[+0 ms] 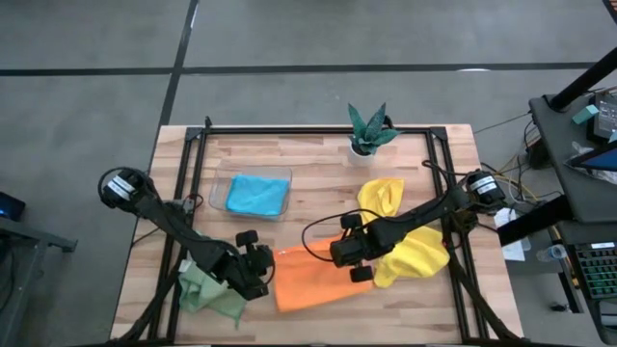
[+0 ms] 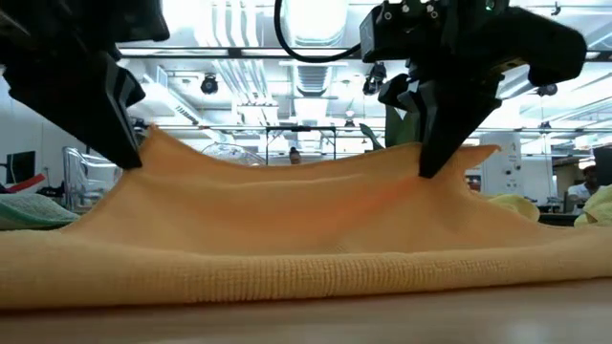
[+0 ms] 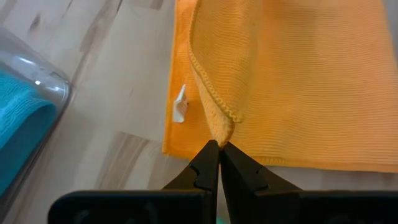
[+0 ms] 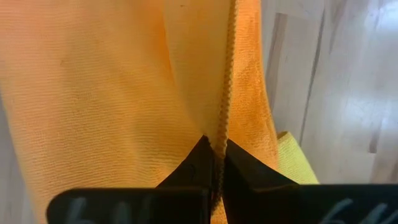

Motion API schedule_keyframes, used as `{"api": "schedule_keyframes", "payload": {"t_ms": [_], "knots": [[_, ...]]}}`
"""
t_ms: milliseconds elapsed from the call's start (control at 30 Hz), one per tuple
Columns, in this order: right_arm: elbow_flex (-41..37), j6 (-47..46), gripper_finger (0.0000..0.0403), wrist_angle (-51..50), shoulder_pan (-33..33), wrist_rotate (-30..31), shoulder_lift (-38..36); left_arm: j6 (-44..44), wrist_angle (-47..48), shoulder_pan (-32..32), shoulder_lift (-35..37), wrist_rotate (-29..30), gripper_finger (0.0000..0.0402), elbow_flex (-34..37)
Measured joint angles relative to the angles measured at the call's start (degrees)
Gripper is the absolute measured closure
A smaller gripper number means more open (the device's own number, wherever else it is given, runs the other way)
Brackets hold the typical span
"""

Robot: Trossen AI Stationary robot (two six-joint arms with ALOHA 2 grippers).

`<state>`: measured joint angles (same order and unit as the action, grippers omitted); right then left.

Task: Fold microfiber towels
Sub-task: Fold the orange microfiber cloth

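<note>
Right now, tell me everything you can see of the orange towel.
The orange towel is a plain, finely ribbed microfiber cloth with a stitched hem and a small white tag. It lies on the wooden table's front middle, its front edge lifted. The left gripper and right gripper are each shut on a corner. A yellow towel lies beside it.

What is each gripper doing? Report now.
Left gripper: shut on the orange microfiber towel, pinching its edge.
Right gripper: shut on the same towel's edge.
</note>
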<state>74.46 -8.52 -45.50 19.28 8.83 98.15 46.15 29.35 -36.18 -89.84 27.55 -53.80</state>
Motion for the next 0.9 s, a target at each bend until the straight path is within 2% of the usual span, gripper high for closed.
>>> {"api": "schedule_keyframes", "payload": {"t_ms": [733,900], "knots": [[0.0,1.1,0.0394,1.3,-1.7,0.4,0.1,-0.5,-0.5,2.7,0.0,-0.3,0.0402,2.1],[0.0,1.1,0.0382,1.5,-2.0,0.4,0.1,-0.1,-2.3,2.8,0.0,-0.5,0.0402,3.5]]}}
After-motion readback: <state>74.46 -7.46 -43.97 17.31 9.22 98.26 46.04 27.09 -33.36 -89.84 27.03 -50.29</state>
